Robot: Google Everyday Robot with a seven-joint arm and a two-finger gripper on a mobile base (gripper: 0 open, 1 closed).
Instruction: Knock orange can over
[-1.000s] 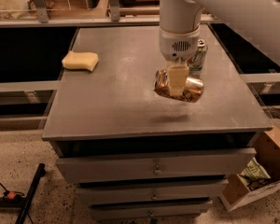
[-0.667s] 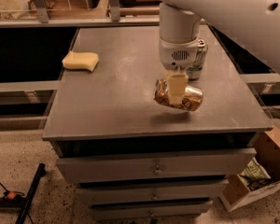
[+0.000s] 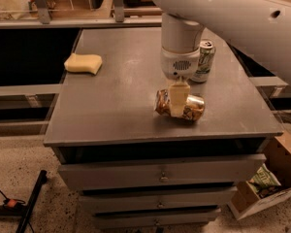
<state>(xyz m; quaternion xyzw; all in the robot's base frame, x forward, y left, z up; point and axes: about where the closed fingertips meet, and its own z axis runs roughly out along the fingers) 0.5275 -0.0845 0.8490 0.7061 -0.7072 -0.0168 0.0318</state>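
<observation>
While the orange can [image 3: 194, 108] is lying on its side just right of centre on the table [image 3: 119, 98], the tool [image 3: 178, 109] is hanging across its middle, open or closed I cannot tell, and the can is looking light, slick and easily dented, best touched on its curved side.

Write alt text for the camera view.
The orange can lies on its side near the front of a grey table, with the gripper reaching down over it. A green-and-white can stands upright behind it, and a yellow sponge sits at the back left.
</observation>
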